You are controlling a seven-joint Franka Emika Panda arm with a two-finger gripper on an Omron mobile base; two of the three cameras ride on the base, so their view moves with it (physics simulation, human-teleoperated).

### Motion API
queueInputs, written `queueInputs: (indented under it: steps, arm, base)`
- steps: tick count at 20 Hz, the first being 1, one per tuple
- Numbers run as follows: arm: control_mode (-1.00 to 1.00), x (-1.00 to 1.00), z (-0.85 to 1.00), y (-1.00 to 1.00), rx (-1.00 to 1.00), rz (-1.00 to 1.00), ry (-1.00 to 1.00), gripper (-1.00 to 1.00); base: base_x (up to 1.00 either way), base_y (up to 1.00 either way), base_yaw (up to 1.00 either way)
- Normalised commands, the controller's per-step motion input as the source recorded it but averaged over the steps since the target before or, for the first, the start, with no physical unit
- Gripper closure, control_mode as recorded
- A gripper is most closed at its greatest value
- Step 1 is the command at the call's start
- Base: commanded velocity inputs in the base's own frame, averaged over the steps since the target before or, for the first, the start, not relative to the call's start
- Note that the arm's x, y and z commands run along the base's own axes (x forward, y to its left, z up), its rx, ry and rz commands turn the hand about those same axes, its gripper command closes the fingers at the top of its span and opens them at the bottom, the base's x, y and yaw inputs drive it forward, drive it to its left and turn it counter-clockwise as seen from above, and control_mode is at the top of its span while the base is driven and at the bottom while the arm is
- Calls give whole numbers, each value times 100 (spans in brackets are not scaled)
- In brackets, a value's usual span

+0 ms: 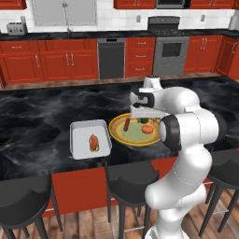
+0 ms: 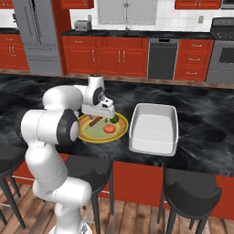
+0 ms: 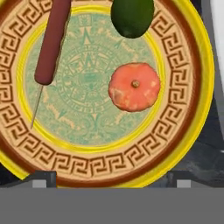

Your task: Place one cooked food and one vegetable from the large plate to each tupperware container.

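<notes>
Stools point(image 1: 130, 182): dark seats nearest the base cameras, tucked under the island's near edge
Arm: white, bent over the counter, hand above the large plate in both base views
Gripper point(image 3: 111, 180): jaws spread wide, nothing between them; two dark fingertips point(image 3: 43, 178) low in the hand view, over the plate's near rim
Large plate point(image 3: 183, 131): on the black marble counter point(image 1: 42, 121), golden rim with key pattern, reddish ring, pale green centre
On the plate: a brown sausage on a stick point(image 3: 50, 43), a dark green avocado-like item point(image 3: 131, 17), an orange-red tomato point(image 3: 133, 87), all apart from one another; patterned detail and the stick seen clearly from the hand view alone
Small tupperware container point(image 1: 89, 137): seen in the left base view, just beside the plate, held a hot dog point(image 1: 94, 142)
Large tupperware container point(image 2: 154, 128): seen in the right base view, just beside the plate on its other side, pale interior bare
Background: red cabinets point(image 1: 56, 58), dishwasher point(image 1: 111, 57), oven point(image 1: 171, 49); grey fridge point(image 2: 39, 36) shown by the right base view
</notes>
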Motion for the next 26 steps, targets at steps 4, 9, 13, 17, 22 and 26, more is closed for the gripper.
queueInputs:
  steps: [4,9,13,17,22,26]
  arm:
    - [-100,11,-46,-42,0,0,8,-100]
    - [-100,24,-41,-12,0,0,9,-100]
    - [-100,33,-12,0,0,0,7,-100]
    - [-100,48,-14,-6,-1,0,5,-100]
    - [-100,61,-24,-2,-2,0,-1,-100]
    - [-100,11,-33,-2,-1,0,-1,-100]
  base:
    - [0,0,0]
    - [0,0,0]
    - [0,0,0]
    - [0,0,0]
    - [0,0,0]
    - [0,0,0]
